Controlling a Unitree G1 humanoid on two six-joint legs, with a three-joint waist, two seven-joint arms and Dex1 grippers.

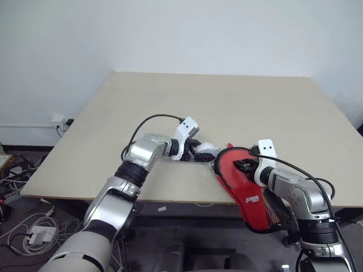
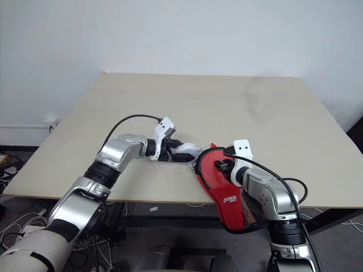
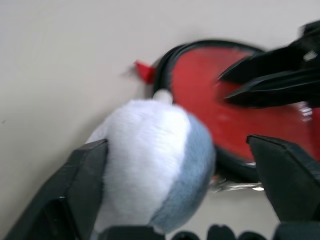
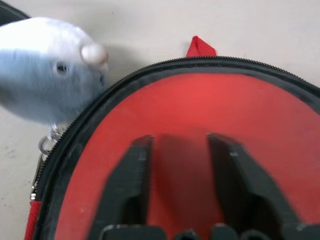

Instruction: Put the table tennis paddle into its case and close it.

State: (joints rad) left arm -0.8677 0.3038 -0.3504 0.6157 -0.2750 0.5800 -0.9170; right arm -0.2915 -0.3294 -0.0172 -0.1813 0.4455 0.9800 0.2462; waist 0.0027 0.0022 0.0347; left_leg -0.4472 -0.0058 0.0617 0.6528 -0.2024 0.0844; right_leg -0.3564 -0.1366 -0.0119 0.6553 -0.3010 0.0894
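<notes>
- The case (image 1: 244, 182) lies at the near edge of the table (image 1: 227, 107), its round end on the top and its narrow end with the mesh pocket (image 1: 275, 208) hanging past the edge.
- It looks zipped round its round end: a black zip line runs along the rim, and a small red tab (image 4: 200, 47) sticks out at the far end.
- The paddle itself cannot be seen.
- The right tool (image 4: 182, 150) rests over the case's red face, fingers parted a little with only red fabric between them; it grips nothing that shows.
- The left tool (image 3: 175, 170) is just beside the case's round end, its fingers (image 3: 65, 200) spread wide.
- A soft white-and-grey plush toy (image 3: 150, 160) sits between those fingers; one finger is against its side, the other stands clear, so it is released rather than clamped.
- The toy lies touching or nearly touching the case's rim, with a small metal ring or chain (image 4: 46, 144) near the zip.
</notes>
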